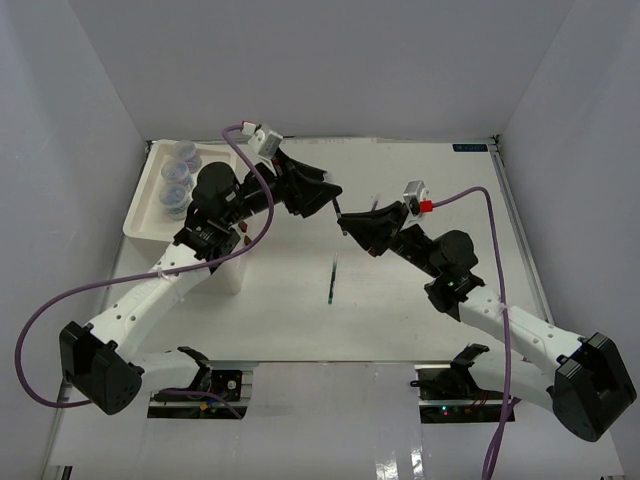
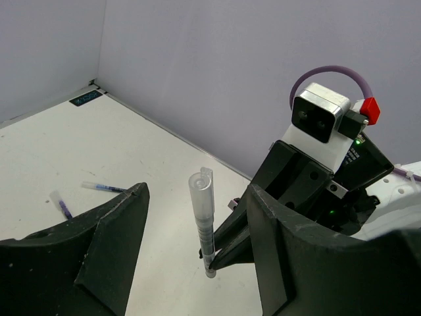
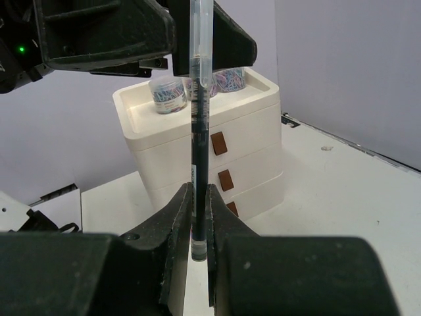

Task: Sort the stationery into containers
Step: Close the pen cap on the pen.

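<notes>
The pen (image 3: 199, 99) has a clear, glossy plastic barrel. The right arm's fingers (image 3: 172, 227) pinching it look like matt black plastic, faintly grainy. At upper centre of the right wrist view, the box (image 3: 256, 131) is smooth cream-white plastic with a soft sheen, its knobs (image 3: 218, 143) matt brown. The table (image 1: 300, 320) is smooth and white.

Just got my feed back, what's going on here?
The jaws of the right arm are shut on the lower end of a dark pen, holding it upright in mid-air. The jaws of the left arm stand open around its clear cap end, not gripping. It looks like a handover. Jars sit in the top tray of the white drawer unit; a green pen lies on the table.
</notes>
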Available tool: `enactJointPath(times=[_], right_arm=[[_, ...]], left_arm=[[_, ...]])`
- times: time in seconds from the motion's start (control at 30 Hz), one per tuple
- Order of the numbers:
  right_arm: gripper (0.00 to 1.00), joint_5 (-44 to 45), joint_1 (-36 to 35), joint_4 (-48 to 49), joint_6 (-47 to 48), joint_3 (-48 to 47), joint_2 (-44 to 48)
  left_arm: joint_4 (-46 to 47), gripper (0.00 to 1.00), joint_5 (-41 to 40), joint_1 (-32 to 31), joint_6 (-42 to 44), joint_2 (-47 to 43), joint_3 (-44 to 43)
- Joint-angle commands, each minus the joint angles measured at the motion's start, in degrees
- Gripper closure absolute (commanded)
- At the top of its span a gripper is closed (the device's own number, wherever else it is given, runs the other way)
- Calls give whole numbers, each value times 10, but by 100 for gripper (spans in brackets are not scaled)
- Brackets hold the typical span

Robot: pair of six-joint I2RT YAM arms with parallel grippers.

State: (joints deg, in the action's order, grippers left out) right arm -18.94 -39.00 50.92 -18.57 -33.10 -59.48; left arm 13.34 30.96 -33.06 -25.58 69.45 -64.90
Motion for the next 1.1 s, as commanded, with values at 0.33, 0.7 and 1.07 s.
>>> enactJointPath(times=[0.33, 0.7, 1.07], right_arm=[[92, -19, 2, 10, 12, 3, 21], [92, -19, 2, 11, 12, 3, 18], [92, -21, 2, 6, 14, 2, 17]], left_arm=[[38, 35, 49, 4, -14, 21, -23], [29, 35, 49, 5, -16, 20, -33], [5, 43, 53, 7, -9, 30, -51]])
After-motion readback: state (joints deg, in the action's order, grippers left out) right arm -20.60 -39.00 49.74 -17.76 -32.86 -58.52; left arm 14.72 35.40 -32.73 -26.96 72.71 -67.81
